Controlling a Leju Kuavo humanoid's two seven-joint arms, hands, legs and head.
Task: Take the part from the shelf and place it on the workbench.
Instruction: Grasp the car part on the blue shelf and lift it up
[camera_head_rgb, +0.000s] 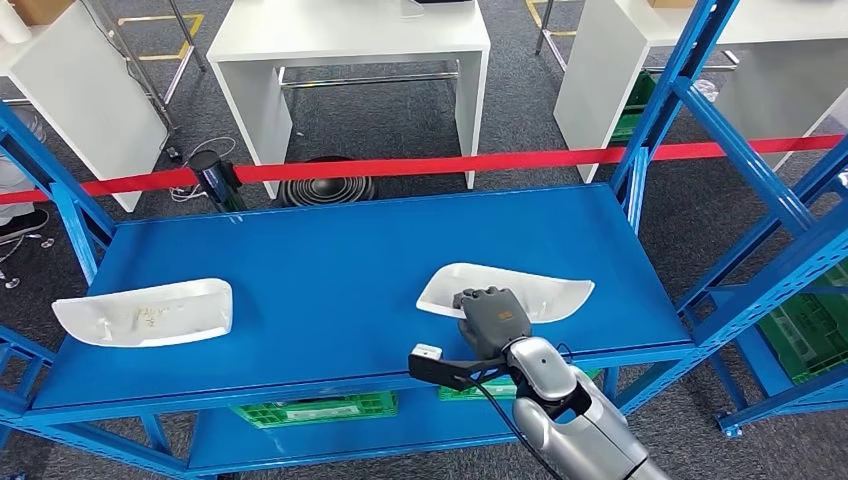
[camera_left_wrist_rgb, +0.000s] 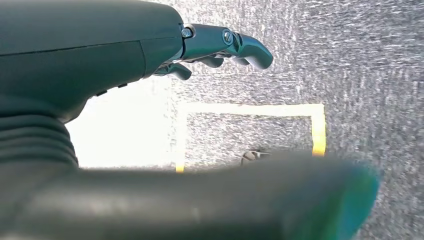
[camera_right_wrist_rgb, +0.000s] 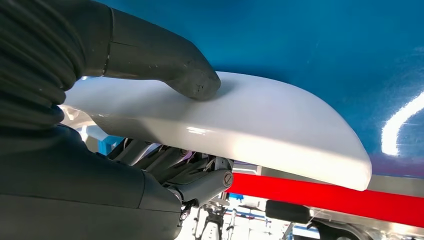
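White part (camera_head_rgb: 545, 291) lying crosswise on shelf (camera_head_rgb: 340, 260), right hand (camera_head_rgb: 490, 318) gripping it, thumb underneath

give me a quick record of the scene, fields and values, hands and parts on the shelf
shelf: blue metal shelf, top level holds two white parts
right part: white curved part, near the front edge
left part: second white part, lying untouched
right hand: right hand grips the right part, thumb on one face and fingers on the other
left hand: left hand hangs over grey floor, holds nothing, fingers apart
behind shelf: red tape, white tables
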